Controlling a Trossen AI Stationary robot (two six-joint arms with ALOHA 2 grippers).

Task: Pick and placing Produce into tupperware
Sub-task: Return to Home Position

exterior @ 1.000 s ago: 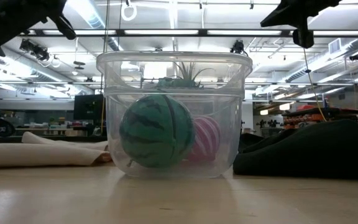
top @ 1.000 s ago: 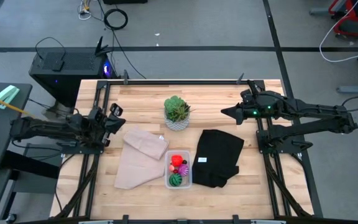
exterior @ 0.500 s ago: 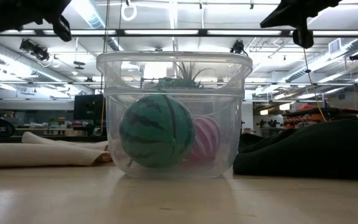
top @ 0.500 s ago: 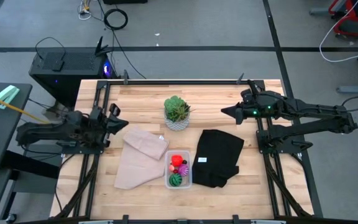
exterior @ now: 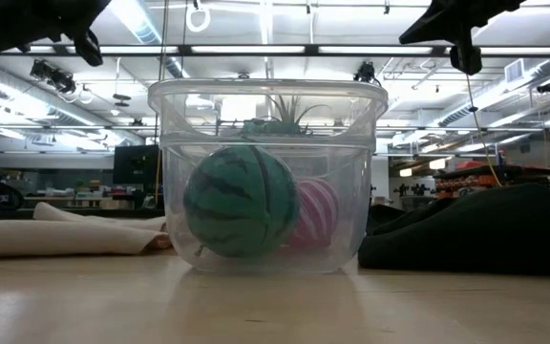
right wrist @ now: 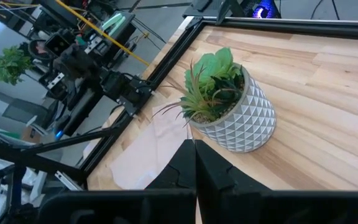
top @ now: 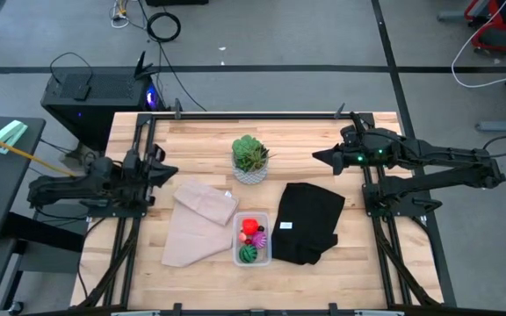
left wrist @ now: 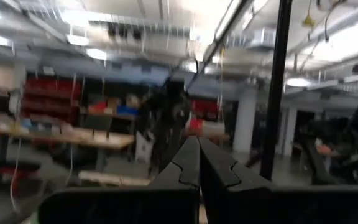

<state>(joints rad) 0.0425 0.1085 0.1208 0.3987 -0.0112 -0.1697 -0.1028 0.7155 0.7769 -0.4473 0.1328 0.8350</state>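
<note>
The clear tupperware (top: 235, 240) stands on the table near its near edge, between two cloths. Inside it lie the dark green striped ball (top: 248, 254), the magenta striped ball (top: 259, 238) and the red piece (top: 250, 226). In the low view the green ball (exterior: 242, 201) and the magenta ball (exterior: 319, 212) rest on the floor of the tupperware (exterior: 265, 94). My left gripper (top: 160, 163) is shut and hovers at the table's left edge. My right gripper (top: 319, 158) is shut, raised over the far right part of the table, pointing at the plant. Neither holds anything.
A spiky green plant in a white pot (top: 250, 160) stands far of the tupperware, close ahead of my right gripper (right wrist: 194, 148). A tan cloth (top: 196, 219) lies left of the tupperware, a black cloth (top: 310, 221) right of it. Bare wood shows along the far edge.
My left gripper has tilted a little, staying nearly in place, still shut. The tupperware and the fruits in it have stayed where they were.
</note>
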